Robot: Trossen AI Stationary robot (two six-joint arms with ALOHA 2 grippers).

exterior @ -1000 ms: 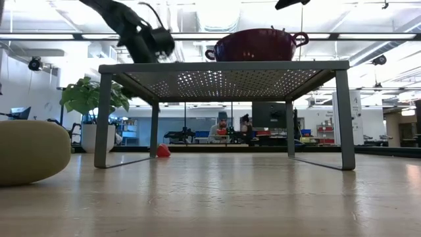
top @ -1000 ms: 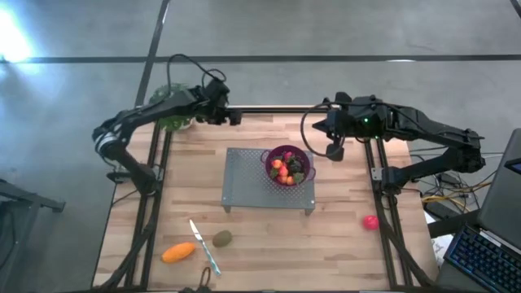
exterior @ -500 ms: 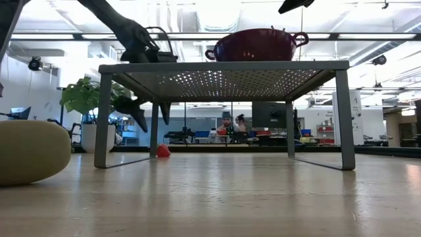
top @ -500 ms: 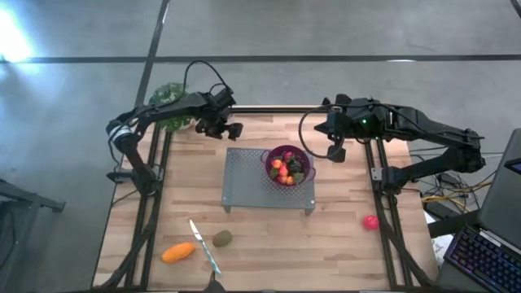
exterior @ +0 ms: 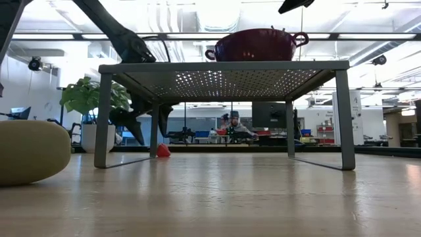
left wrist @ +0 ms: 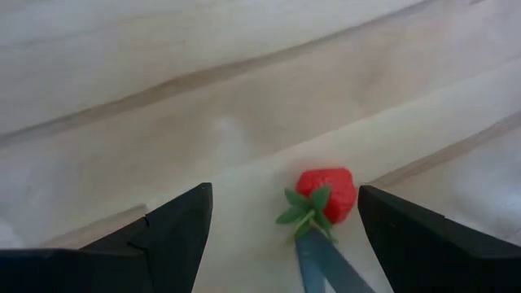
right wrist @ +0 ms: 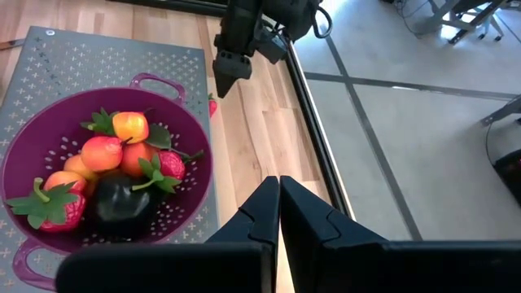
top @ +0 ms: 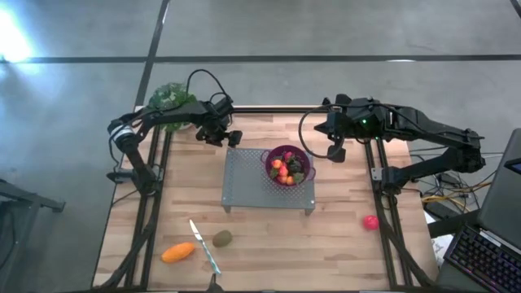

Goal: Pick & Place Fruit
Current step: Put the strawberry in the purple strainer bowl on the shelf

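The left hand (left wrist: 281,228) hung low over the far edge of the table (top: 342,244), its two fingers (left wrist: 163,232) spread wide with a small red strawberry (left wrist: 326,195) lying on the wood between them, leafy cap turned toward the camera; nothing was touching the berry. In the low view the same hand (exterior: 148,122) showed beside the far left leg of the metal rack (exterior: 223,66), fingertips just above the strawberry (exterior: 162,151).

The right hand (right wrist: 279,203) waited over the rack near the purple colander (right wrist: 49,138), fingers pressed together and holding nothing. The colander already held several pieces of fruit (right wrist: 114,163) (strawberries, orange ones, one dark round one). Well apart at the near side of the table lay an orange fruit (top: 178,252), a brown-green oval one (top: 221,238) and a knife (top: 205,248) between them; a pink-red ball (top: 370,221) sat by the right edge.

The risks from here, as I judged them: the berry was small and rounded, so fingers closing off-centre could squirt it sideways, perhaps off the nearby table edge; coming down too far could jam the tips into the wood; and lifting toward the colander could clip the rack's edge.
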